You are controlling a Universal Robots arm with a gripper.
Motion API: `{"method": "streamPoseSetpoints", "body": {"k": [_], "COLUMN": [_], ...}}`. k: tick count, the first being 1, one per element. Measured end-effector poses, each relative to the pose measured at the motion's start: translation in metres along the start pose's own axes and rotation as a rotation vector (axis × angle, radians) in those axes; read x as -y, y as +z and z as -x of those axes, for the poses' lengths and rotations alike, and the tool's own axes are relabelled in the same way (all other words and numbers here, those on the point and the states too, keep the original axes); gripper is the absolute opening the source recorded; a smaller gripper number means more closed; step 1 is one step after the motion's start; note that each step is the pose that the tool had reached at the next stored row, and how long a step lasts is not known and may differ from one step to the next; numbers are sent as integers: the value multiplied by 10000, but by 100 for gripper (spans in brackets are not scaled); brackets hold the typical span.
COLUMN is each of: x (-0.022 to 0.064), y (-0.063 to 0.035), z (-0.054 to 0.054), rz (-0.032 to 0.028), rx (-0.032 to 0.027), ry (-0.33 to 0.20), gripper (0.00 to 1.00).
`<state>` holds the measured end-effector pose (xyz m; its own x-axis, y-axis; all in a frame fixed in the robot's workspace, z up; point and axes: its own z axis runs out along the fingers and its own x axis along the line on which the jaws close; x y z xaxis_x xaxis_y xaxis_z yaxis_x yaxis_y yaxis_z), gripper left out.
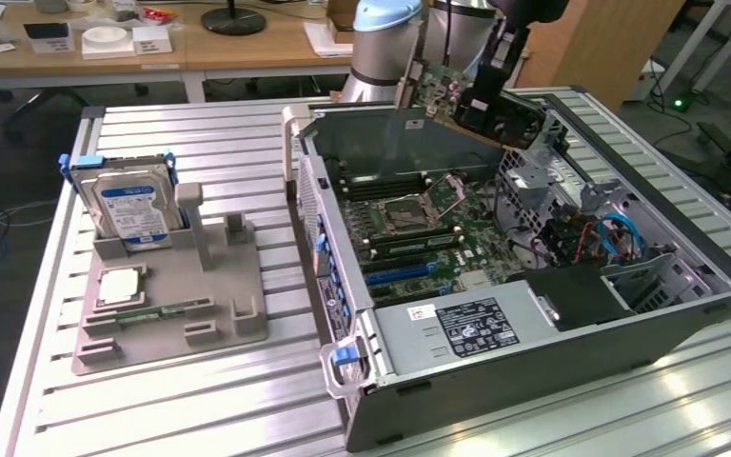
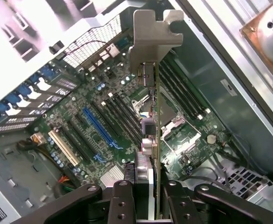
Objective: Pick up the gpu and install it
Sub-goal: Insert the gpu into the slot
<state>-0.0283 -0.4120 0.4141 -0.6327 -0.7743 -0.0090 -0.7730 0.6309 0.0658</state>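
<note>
Over the open dark-grey metal computer case (image 1: 531, 381), above its green motherboard (image 2: 80, 100), the thin green gpu card with silver end bracket (image 2: 149, 77) is upright but at an angle to the long blue slot (image 2: 98, 128). It is clamped edge-on in the black hand (image 2: 148, 186), bracket end projecting beyond it.

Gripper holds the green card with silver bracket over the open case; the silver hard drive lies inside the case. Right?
No: the exterior view shows the silver, blue-labelled hard drive upright in the grey plastic holder beside the case. The rest holds.
</note>
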Motion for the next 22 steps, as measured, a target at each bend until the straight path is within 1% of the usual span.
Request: {"method": "streamPoseSetpoints", "body": {"k": [22], "x": [13], "y": [-1], "z": [11], "rz": [26], "rx": [-187], "ry": [-2846], "gripper": [28]}}
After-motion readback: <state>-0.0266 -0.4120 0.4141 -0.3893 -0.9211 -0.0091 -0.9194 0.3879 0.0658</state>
